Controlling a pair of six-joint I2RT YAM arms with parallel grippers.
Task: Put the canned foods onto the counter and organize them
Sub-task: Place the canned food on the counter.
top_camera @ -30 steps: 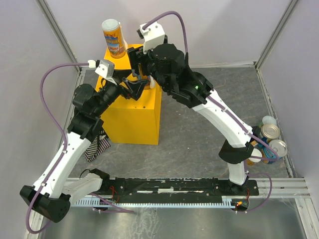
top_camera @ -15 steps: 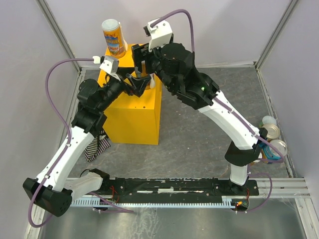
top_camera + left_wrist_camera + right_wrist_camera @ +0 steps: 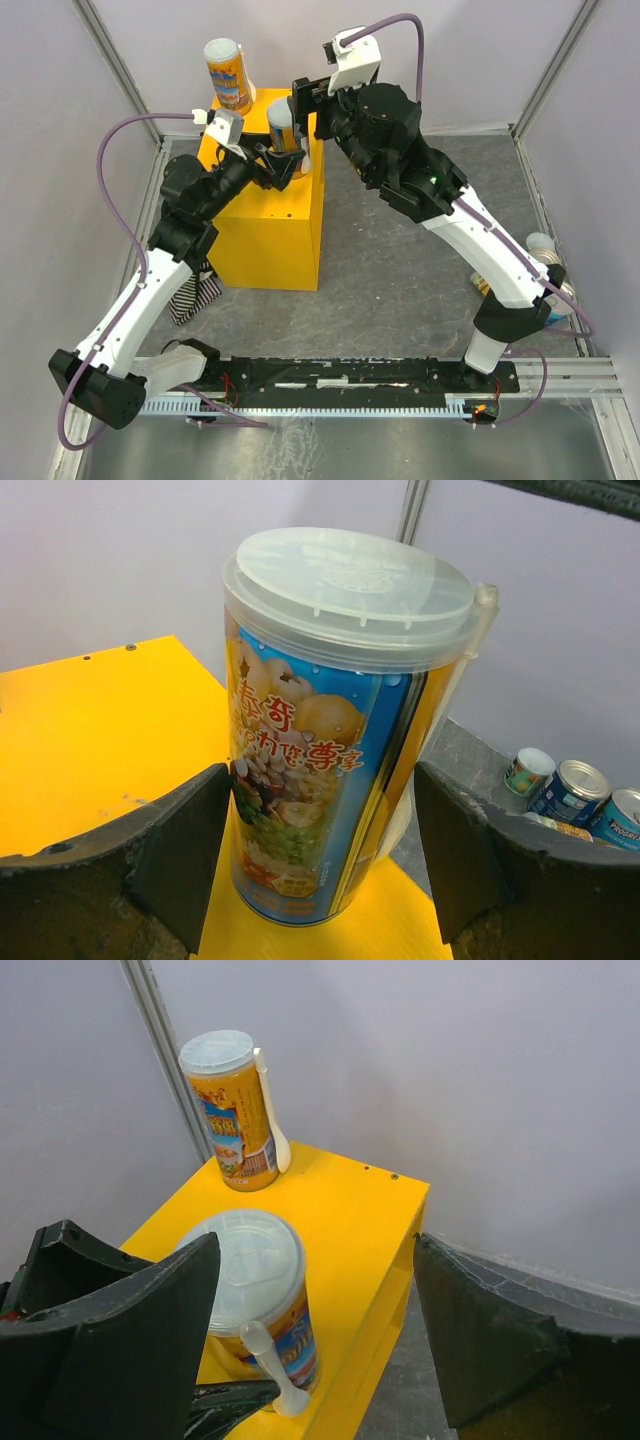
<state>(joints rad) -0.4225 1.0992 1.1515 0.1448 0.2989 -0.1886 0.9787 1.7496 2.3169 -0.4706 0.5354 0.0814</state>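
A blue-and-yellow can (image 3: 320, 750) with a clear lid and a spoon on its side stands upright on the yellow counter (image 3: 90, 730), near its right edge. My left gripper (image 3: 322, 780) is closing on it, a finger on each flank. The same can (image 3: 284, 125) shows from above, with the left gripper (image 3: 277, 162) below it. The right gripper (image 3: 303, 105) hovers above it, open and empty. In the right wrist view the right gripper (image 3: 315, 1260) looks down on this can (image 3: 255, 1290). An orange can (image 3: 228, 75) stands at the counter's (image 3: 270, 230) back left corner.
More cans (image 3: 575, 790) cluster on the grey floor at the far right; one white lid (image 3: 540, 243) peeks past the right arm. A striped cloth (image 3: 195, 295) lies left of the counter's base. Purple walls and metal posts close in the back and sides.
The right gripper has risen up and to the right, away from the can, which now shows. The left gripper has reached farther onto the counter and narrowed its jaws around the can.
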